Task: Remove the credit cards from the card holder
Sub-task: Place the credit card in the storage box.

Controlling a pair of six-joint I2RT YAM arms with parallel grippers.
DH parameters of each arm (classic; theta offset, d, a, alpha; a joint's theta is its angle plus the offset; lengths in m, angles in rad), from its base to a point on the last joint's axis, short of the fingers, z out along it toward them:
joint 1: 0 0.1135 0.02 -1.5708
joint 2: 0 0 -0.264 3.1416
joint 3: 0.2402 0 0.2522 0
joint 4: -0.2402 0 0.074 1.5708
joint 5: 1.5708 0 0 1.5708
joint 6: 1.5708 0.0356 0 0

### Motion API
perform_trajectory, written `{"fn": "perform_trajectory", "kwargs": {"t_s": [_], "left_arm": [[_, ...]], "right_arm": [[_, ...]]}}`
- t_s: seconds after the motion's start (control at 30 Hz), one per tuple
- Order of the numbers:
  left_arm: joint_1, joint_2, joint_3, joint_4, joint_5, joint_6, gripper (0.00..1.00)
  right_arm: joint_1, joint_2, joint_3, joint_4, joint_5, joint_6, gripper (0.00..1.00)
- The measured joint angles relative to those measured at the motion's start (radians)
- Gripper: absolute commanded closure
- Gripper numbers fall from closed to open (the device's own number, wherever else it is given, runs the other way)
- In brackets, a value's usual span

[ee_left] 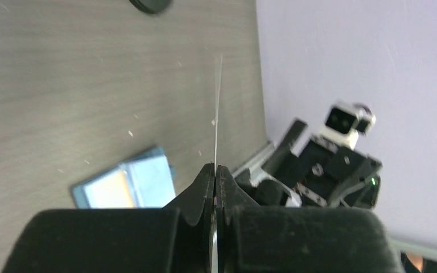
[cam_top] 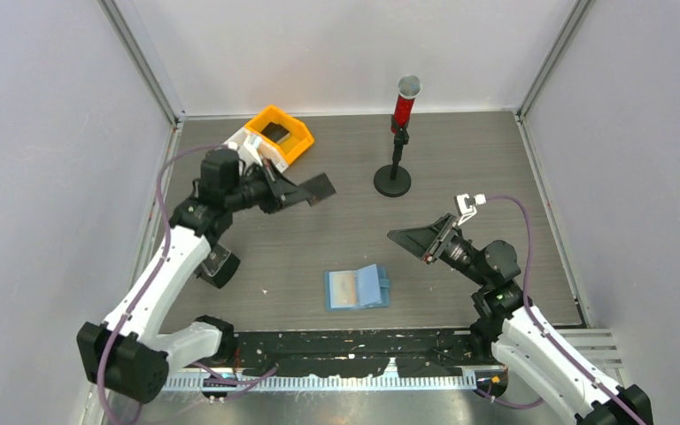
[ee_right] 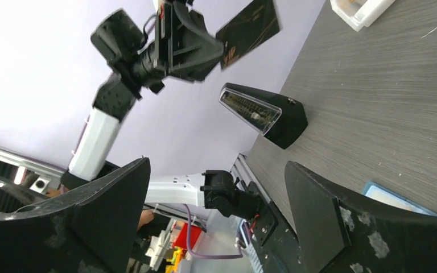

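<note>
While the left gripper (cam_top: 290, 197) pinches the dark card (cam_top: 319, 188) (seen edge-on), the right gripper (cam_top: 410, 241) gapes empty; the card holder (cam_top: 356, 288) lies between them.

Top view looks down on the table (cam_top: 336, 159); both tilted wrist views share the card holder (ee_left: 125, 185)

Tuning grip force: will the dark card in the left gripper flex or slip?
Probably stiff: the dark card, pinched at one end by the left gripper, juts out unsupported and its edge shows as a straight line in the left wrist view. Likely very light, being so thin. It may pivot in that small pinch.
</note>
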Motion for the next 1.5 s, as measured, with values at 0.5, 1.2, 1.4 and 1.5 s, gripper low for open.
{"fn": "perform_trajectory", "kwargs": {"t_s": [0.5, 1.2, 1.4, 1.5], "left_arm": [[0.309, 0.557, 0.606, -0.264, -0.106, 0.199, 1.0], [0.457, 1.164, 1.064, -0.237, -0.118, 0.114, 1.0], [0.468, 1.239, 1.14, -0.22, -0.104, 0.089, 1.0], [0.466, 1.268, 1.168, -0.209, -0.091, 0.079, 1.0]], "right_arm": [[0.0, 0.01, 0.126, -0.283, 0.02, -0.159, 0.05], [0.0, 0.174, 0.26, -0.428, 0.039, -0.278, 0.05], [0.0, 0.204, 0.288, -0.427, 0.047, -0.285, 0.05], [0.0, 0.223, 0.291, -0.426, 0.048, -0.285, 0.05]]}}
